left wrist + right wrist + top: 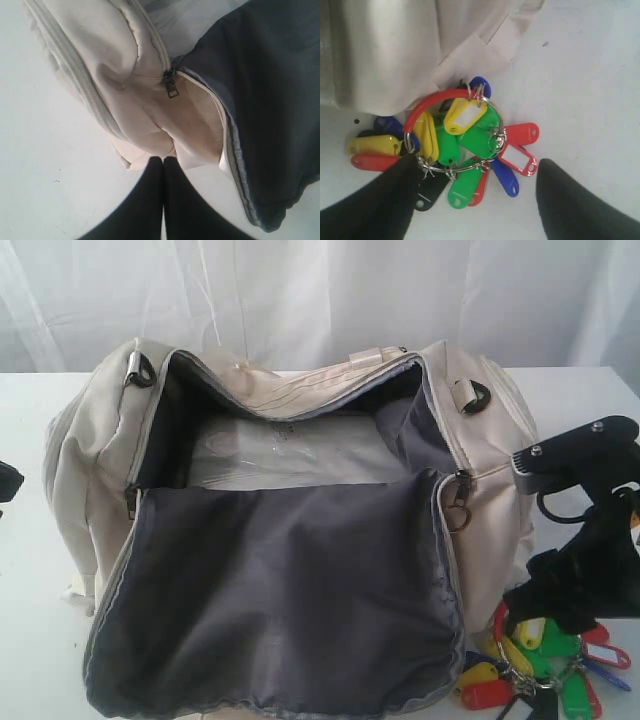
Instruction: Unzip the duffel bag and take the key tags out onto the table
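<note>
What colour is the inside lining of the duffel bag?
The lining is dark grey; exterior view.

The black left gripper (163, 161) has its two fingers pressed flat together, tips touching. The black right gripper (477, 165) points downward, its fingers spread wide apart.

No writing or number can be read anywhere; the white labels on the key tags (470, 136) seem blank, though small.
</note>
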Controlling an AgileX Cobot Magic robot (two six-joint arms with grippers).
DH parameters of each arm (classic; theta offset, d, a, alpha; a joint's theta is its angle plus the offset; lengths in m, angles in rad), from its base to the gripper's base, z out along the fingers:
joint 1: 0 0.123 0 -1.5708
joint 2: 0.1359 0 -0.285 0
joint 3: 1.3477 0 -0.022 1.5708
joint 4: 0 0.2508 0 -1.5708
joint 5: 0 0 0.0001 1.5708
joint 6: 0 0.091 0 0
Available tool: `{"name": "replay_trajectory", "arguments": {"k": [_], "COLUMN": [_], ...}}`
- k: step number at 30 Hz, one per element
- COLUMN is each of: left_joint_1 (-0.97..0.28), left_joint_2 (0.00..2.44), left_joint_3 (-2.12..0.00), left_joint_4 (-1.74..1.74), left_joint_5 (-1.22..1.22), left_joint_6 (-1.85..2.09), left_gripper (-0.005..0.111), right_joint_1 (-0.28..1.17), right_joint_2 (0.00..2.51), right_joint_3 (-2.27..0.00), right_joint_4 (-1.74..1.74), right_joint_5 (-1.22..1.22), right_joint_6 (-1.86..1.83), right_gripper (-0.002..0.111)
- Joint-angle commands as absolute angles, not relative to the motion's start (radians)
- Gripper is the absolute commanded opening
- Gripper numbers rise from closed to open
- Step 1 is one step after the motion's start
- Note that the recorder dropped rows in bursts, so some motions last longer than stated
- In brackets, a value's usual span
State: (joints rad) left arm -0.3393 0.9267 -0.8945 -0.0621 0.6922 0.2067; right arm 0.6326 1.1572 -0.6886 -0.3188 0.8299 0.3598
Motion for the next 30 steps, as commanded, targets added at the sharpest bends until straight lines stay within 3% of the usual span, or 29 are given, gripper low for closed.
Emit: {"name": "replay_trajectory", "arguments": {"k": [1,6,10,30], "left_joint_1": [-0.341,-0.341,-0.341,-0.341], "left_joint_2": [0.919,0.919,0.919,0.919], "left_joint_3": [-0.89,-0.89,-0.89,-0.887], "left_joint_4": [-0.075,-0.077,-0.077,-0.074], "left_joint_5": [0.697,0.697,0.697,0.673], "left_joint_6": [0.21,0.21,0.21,0.21], "left_gripper": [0.0,0.0,0.0,0.0], "right_joint_1": [0.627,0.627,0.627,0.627], "right_joint_2": [1.095,0.969,0.894,0.869], "right_joint_3": [-0.746,-0.85,-0.883,-0.885], "right_joint_4": [-0.344,-0.34,-0.34,-0.353], "right_joint_5": [0.872,0.855,0.829,0.823], "right_joint_6": [0.363,0.363,0.36,0.364], "right_gripper": [0.056,0.039,0.0,0.0]}}
